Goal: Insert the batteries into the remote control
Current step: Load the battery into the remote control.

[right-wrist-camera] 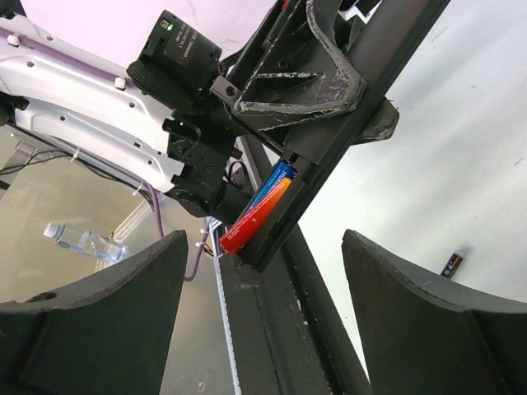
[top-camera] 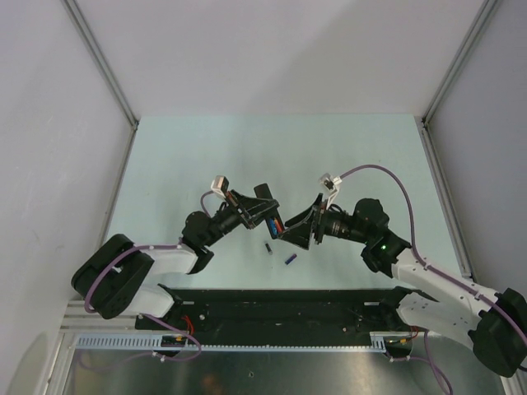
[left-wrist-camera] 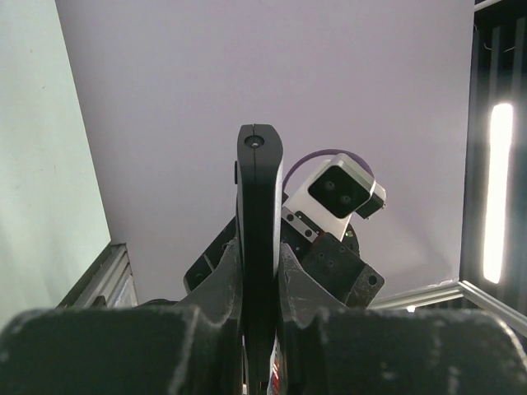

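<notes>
Table [top-camera: 206,148] — remote control [left-wrist-camera: 259,206] pinched in left claw [left-wrist-camera: 259,276] | right claw [right-wrist-camera: 263,247] agape opposite

1. On the black module [right-wrist-camera: 177,51] of the left arm: a few lines of fine white print, too small to read
2. On the batteries [right-wrist-camera: 262,204] seated in the remote control [right-wrist-camera: 329,160]: one blue jacket and one red-orange, any lettering blurred beyond reading
3. On the loose battery [right-wrist-camera: 450,263] lying on the counter [right-wrist-camera: 461,164]: a pale patch and an orange one on its dark jacket, no letters to make out
4. On the water bottle [right-wrist-camera: 81,240] in the background: the label is a blur
5. Top and left wrist views: no text, number or sign legible
</notes>
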Motion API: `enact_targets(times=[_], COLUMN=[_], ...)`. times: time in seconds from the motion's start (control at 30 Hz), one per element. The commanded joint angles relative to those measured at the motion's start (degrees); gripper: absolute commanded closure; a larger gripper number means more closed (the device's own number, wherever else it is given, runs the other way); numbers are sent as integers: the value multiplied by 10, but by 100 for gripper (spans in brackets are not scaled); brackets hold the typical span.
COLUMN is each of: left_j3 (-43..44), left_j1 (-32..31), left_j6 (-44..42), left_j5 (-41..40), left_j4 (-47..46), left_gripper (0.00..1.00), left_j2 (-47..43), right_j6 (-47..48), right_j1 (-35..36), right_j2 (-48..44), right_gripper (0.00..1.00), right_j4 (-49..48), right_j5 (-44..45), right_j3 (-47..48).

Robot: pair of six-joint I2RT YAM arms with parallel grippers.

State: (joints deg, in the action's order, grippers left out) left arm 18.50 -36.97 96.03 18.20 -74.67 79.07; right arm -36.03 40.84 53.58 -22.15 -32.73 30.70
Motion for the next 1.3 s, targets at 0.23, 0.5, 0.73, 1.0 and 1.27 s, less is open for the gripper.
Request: enact_targets(times=[0.23,0.5,0.73,1.0,1.27], left_j3=[4,3,3,2,4], left_j1=[-2,-7,-11,-17,-21], left_j6=[10,8,7,2,-1], left_j5=[5,5,9,8,5], left_j4=[-153,-153,-153,-153,-153], left_gripper=[100,100,100,100,100], left_j2=[-24,-26,-26,-33,-37], right_j6=[-22,-33,-36,-48,-59], right_j1=[-3,-6,-8,-8,-9], right_j2=[21,32,28,40,52], right_gripper=[29,34,38,41,44], right_j4=[-62,-78,-74,-87,-95], right_j5=[-12,-7,7,9,7], right_j3=[-4,-4,-6,-5,-5])
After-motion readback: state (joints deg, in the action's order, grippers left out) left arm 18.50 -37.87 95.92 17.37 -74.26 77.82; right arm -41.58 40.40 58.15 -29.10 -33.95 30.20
